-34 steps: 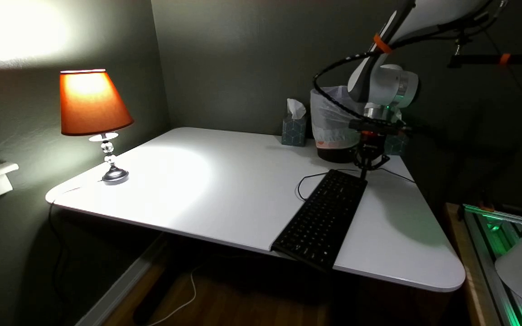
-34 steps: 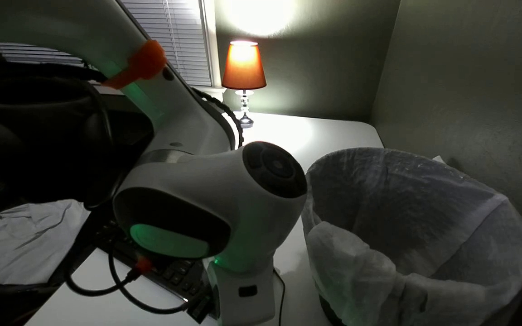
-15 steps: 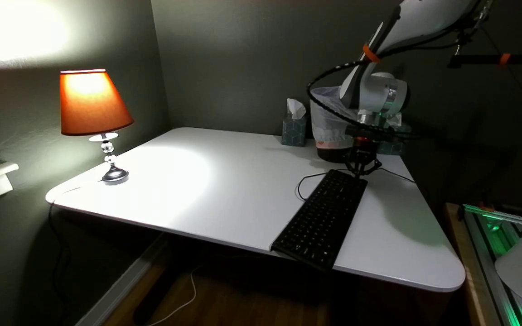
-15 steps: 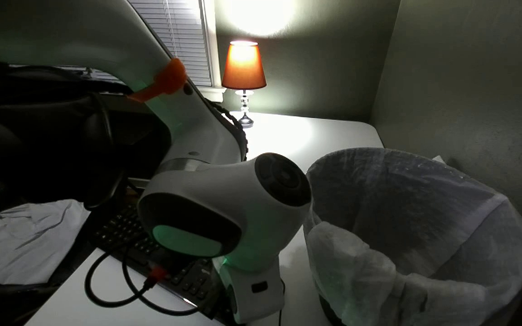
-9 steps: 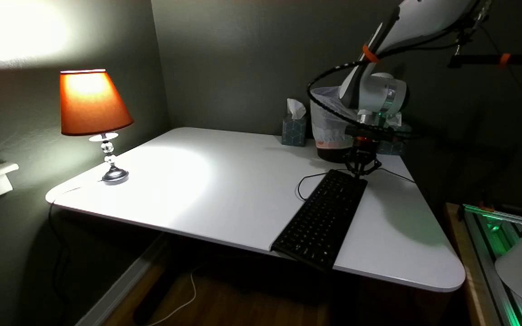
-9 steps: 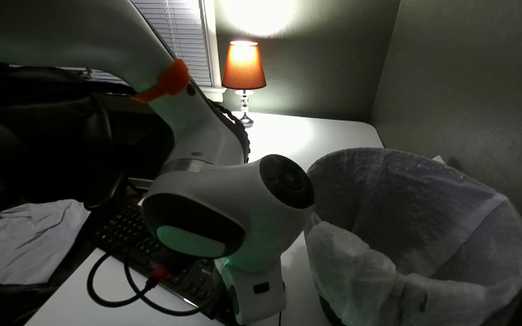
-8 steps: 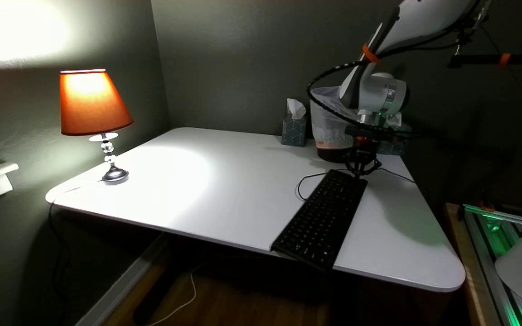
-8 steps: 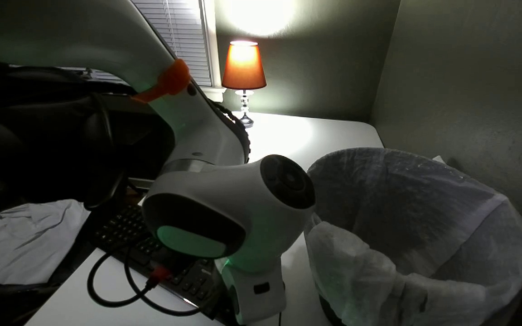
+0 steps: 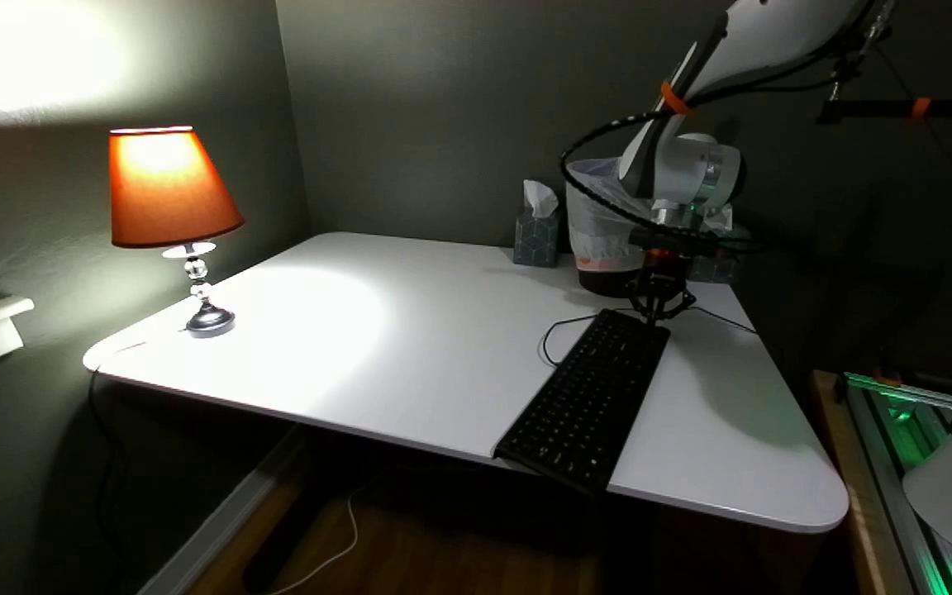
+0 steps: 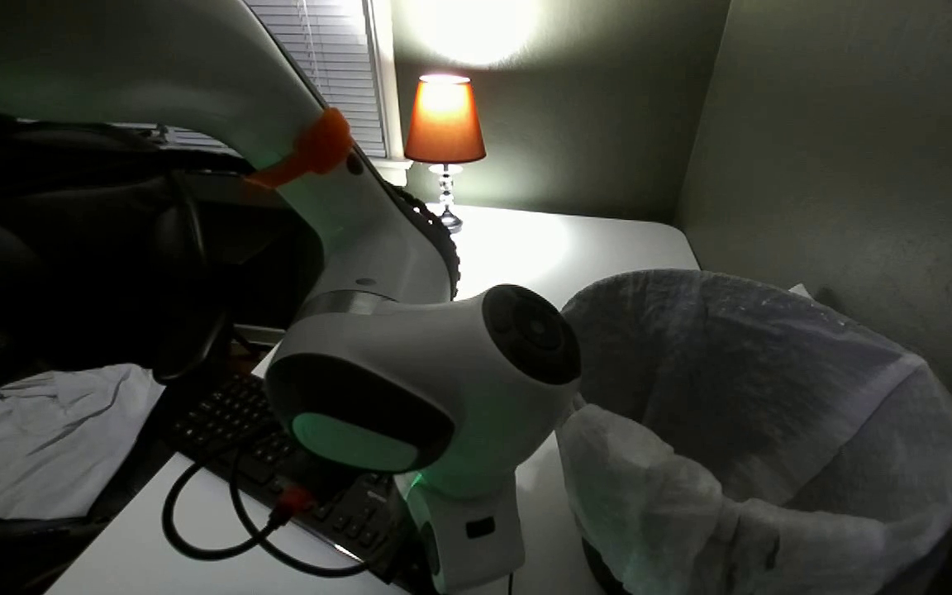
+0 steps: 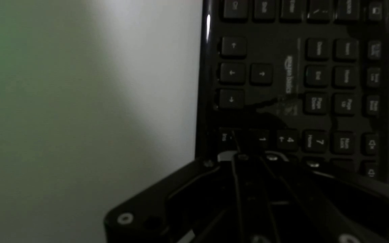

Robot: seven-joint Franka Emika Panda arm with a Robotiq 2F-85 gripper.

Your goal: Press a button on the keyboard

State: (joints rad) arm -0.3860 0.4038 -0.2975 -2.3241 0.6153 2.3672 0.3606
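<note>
The black keyboard lies on the white table, its near end jutting past the table edge. It also shows in an exterior view, partly hidden by the arm, and in the wrist view. My gripper points down at the far end of the keyboard. In the wrist view the fingertips are together with nothing between them, over the number pad between the "Ins" and "1" keys. I cannot tell if they touch a key. In an exterior view the wrist hides the gripper.
A lined trash bin stands close behind the gripper, also seen in an exterior view. A tissue box is beside it. A thin black cable loops by the keyboard. An orange lamp stands at the table's far left.
Since 2.3 seconds ago my gripper has moved only slightly at the keyboard's far end, to the left in an exterior view. During the last second it has hardly moved.
</note>
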